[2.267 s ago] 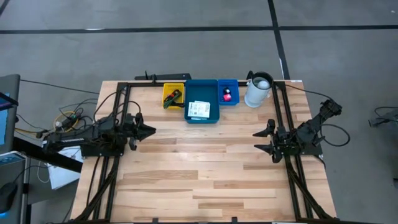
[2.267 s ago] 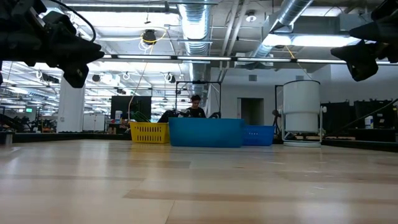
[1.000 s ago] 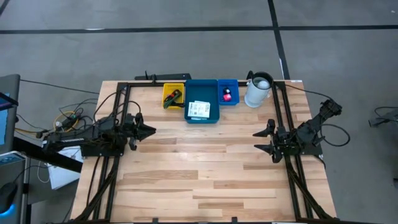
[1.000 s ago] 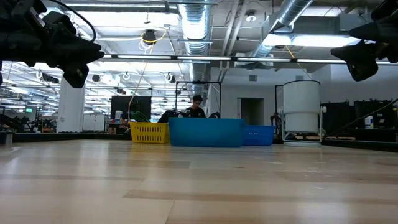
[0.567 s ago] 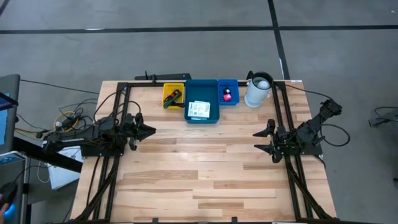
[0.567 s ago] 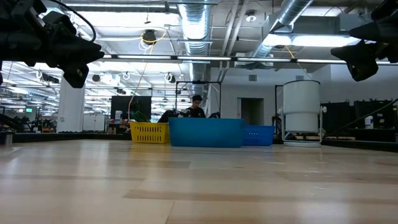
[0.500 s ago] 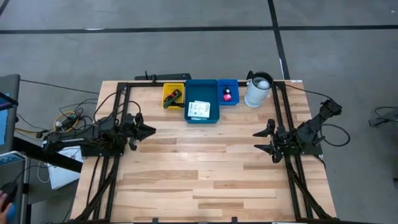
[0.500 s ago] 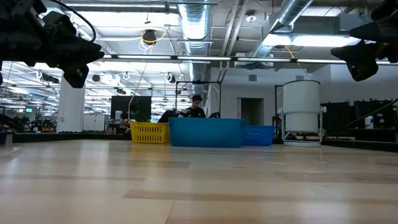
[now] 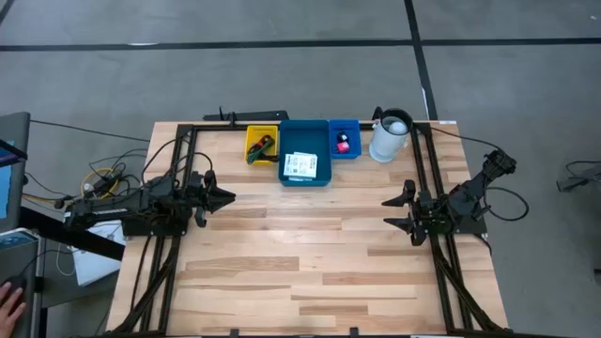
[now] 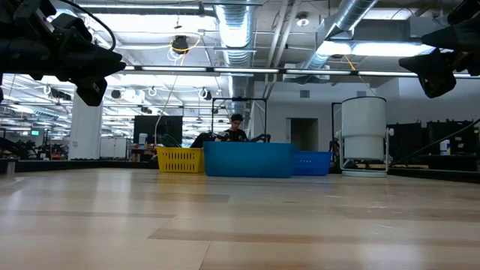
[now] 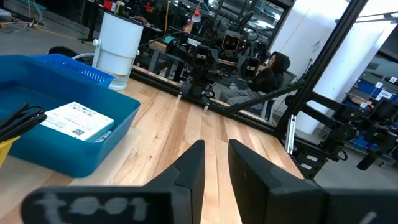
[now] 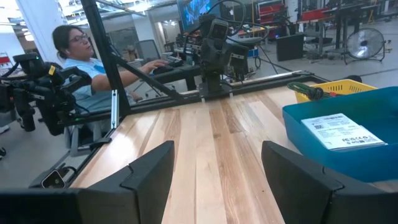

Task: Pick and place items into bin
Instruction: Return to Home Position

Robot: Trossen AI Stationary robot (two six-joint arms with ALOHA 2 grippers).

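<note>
Three bins stand in a row at the table's far edge. The yellow bin [image 9: 252, 137] holds a bundled green cable [image 9: 264, 142] and a black-and-red cable [image 9: 254, 155]. White printed boxes [image 9: 300, 166] lie in the large blue bin [image 9: 319, 131]. A pink round piece [image 9: 343, 145] sits in the small blue bin [image 9: 352, 127]. My left gripper [image 9: 228, 197] hovers at the table's left, pointing level, its fingers [image 11: 194, 163] drawn close with nothing between them. My right gripper [image 9: 392, 212] hovers at the right, open and empty.
A white jug [image 9: 389, 136] stands right of the small blue bin. Black frame rails [image 9: 178, 150] run along both sides and the far edge. A person [image 12: 74, 50] sits beyond the table's left side, and a hand [image 9: 7, 305] shows off the table's near-left corner.
</note>
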